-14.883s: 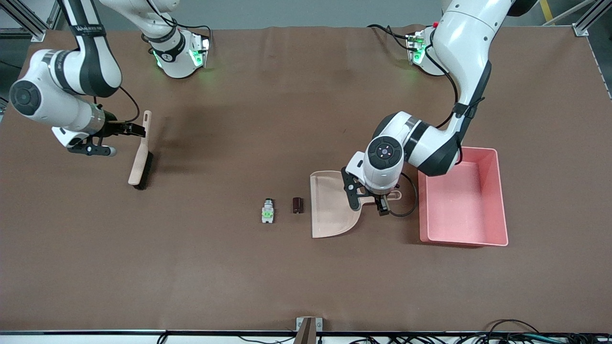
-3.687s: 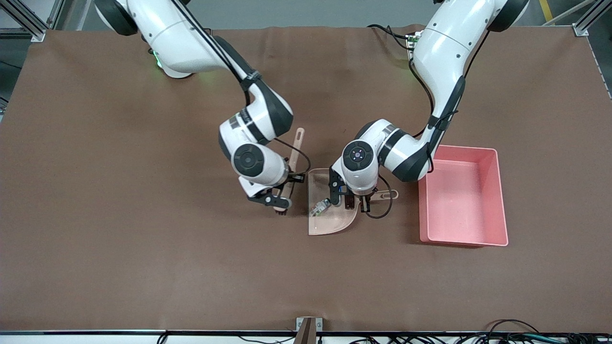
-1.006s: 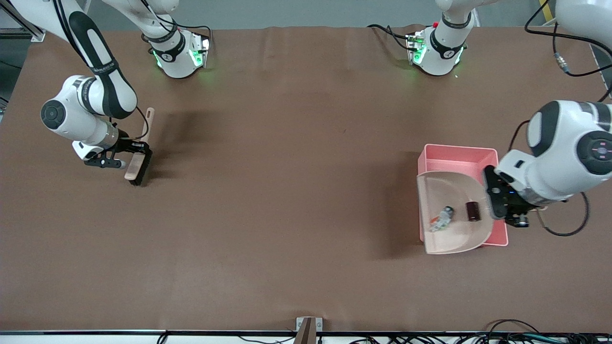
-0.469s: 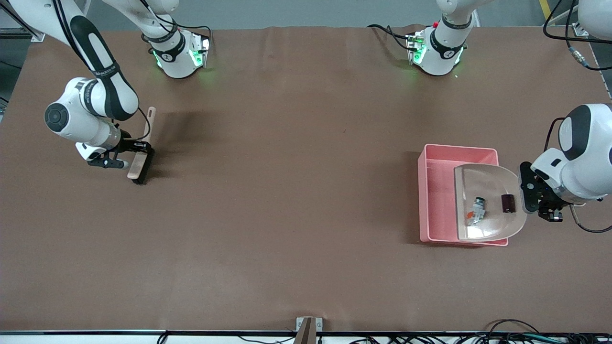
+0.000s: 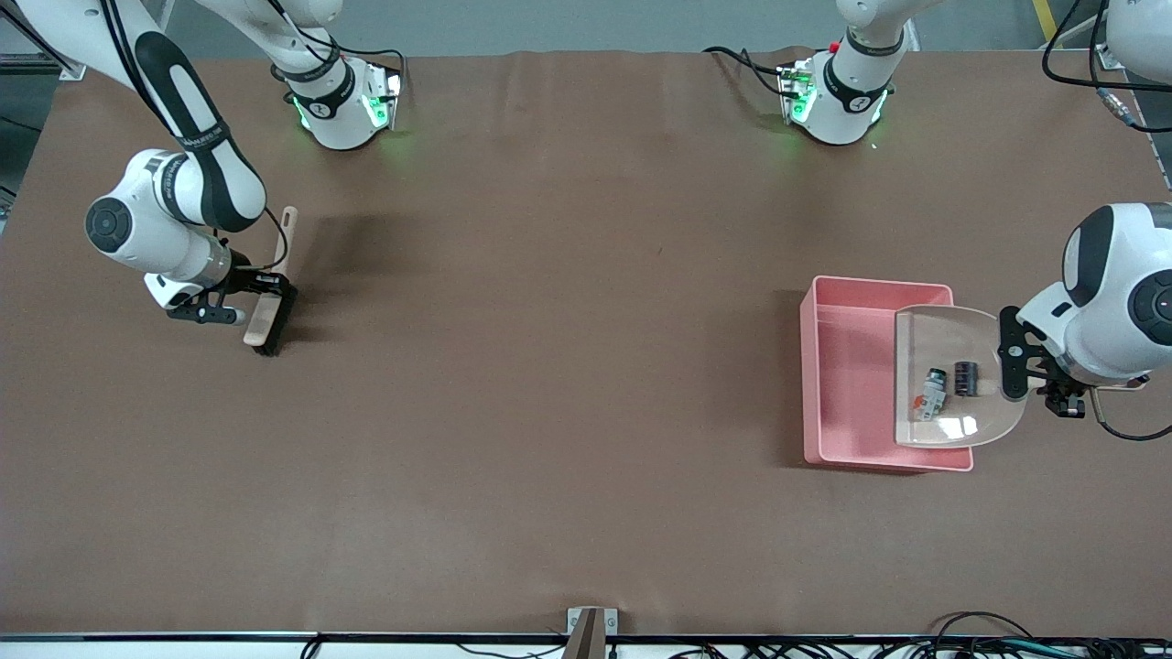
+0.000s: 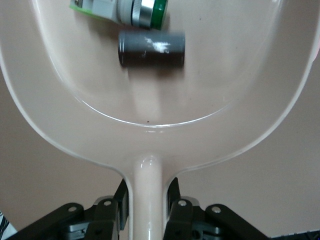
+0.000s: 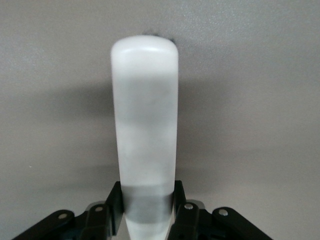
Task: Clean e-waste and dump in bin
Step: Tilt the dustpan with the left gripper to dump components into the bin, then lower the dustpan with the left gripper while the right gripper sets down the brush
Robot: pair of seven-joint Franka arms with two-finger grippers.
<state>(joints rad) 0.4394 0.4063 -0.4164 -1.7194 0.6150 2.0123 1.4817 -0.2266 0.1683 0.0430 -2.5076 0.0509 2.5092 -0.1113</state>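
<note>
The e-waste lies in a beige dustpan (image 5: 993, 412) that is held in the air, partly over the pink bin (image 5: 847, 366). It is a white-and-green switch (image 5: 932, 395) and a dark cylinder (image 5: 965, 378). My left gripper (image 5: 1062, 398) is shut on the pan's handle. In the left wrist view the cylinder (image 6: 151, 48) and switch (image 6: 125, 9) lie side by side in the dustpan (image 6: 225, 65), with the left gripper (image 6: 148, 202) clamped on the handle. My right gripper (image 5: 245, 291) is shut on a brush (image 5: 268, 318) whose bristles rest on the table. The brush handle (image 7: 145, 110) sits between the jaws of the right gripper (image 7: 145, 202).
The bin stands on the brown table cover (image 5: 568, 320) near the left arm's end, and its floor shows nothing in it. The brush stands at the right arm's end. Cables (image 5: 989, 641) run along the table edge nearest the front camera.
The left arm has carried the dustpan across the bin toward the left arm's end, and the two parts now lie in it instead of on the table. The right arm has moved down.
</note>
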